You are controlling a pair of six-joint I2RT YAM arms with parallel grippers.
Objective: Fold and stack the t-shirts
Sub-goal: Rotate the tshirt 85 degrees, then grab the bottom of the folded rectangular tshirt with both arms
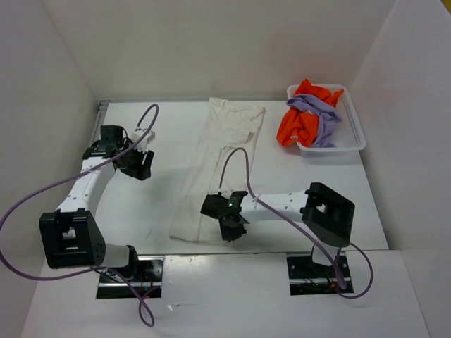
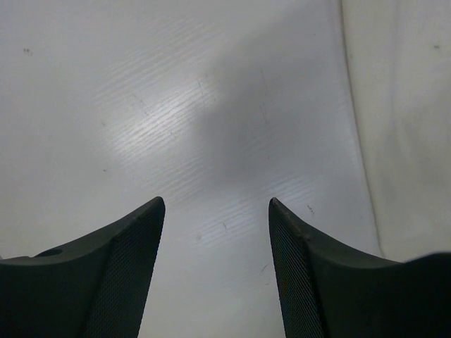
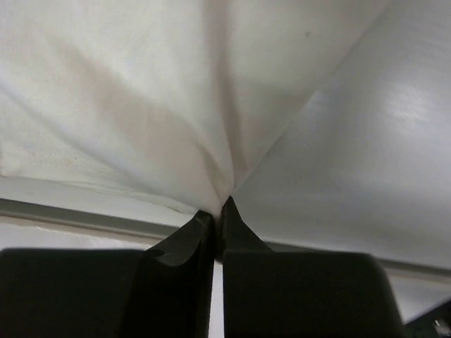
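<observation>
The white t-shirt (image 1: 218, 162) lies as a long narrow strip down the middle of the table. My right gripper (image 1: 231, 232) is at its near right corner, shut on a pinch of the cloth. In the right wrist view the white t-shirt (image 3: 141, 105) gathers into folds that run into the closed gripper (image 3: 217, 208). My left gripper (image 1: 144, 167) hovers open over bare table, left of the shirt. Nothing lies between its fingers (image 2: 216, 204), and the shirt's edge (image 2: 409, 141) shows at the right. The orange t-shirt (image 1: 296, 127) and the light purple t-shirt (image 1: 320, 116) lie crumpled together in the basket.
The white mesh basket (image 1: 352, 134) stands at the back right of the table. White walls close in the table on the left, back and right. A purple cable loops from each arm. The table's near edge (image 3: 84, 215) runs just under the right gripper.
</observation>
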